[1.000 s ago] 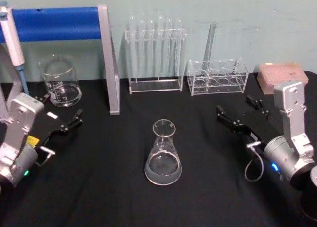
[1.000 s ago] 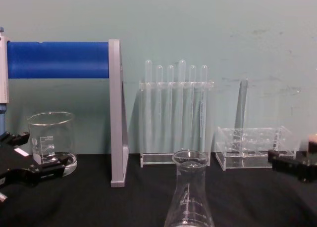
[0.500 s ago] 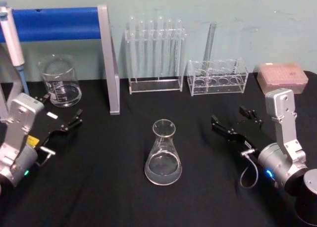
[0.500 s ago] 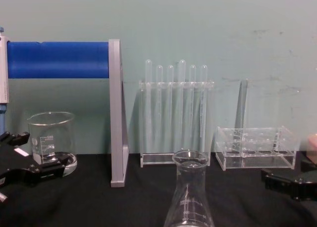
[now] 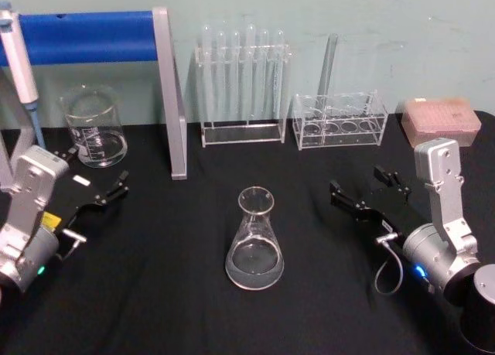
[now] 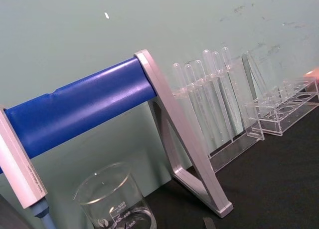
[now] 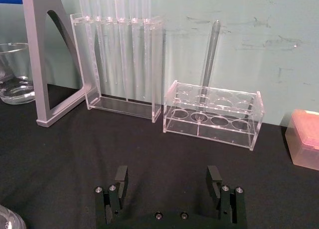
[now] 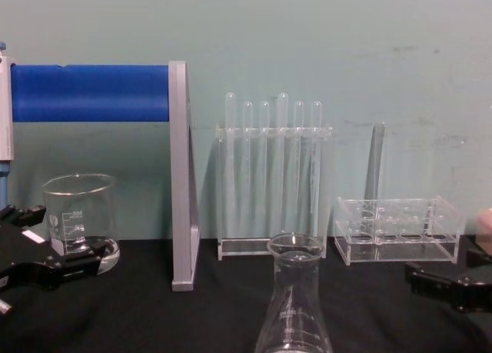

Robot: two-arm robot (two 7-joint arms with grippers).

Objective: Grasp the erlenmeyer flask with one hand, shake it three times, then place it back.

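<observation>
Black tabletop (image 5: 155,293), teal wall; right gripper (image 5: 367,191) wide open, empty; left gripper (image 5: 97,183) prob. open.

Even, soft indoor light — faint shadows, slight overall softness.

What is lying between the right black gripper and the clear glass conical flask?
Nothing: in the head view, bare black table cloth separates the open right gripper from the clear glass conical flask.

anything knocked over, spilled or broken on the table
Nothing stands out. The flask stands upright in the middle of the black table, untouched, and the beaker is upright too. The right hand is open, apart from the flask.
</observation>
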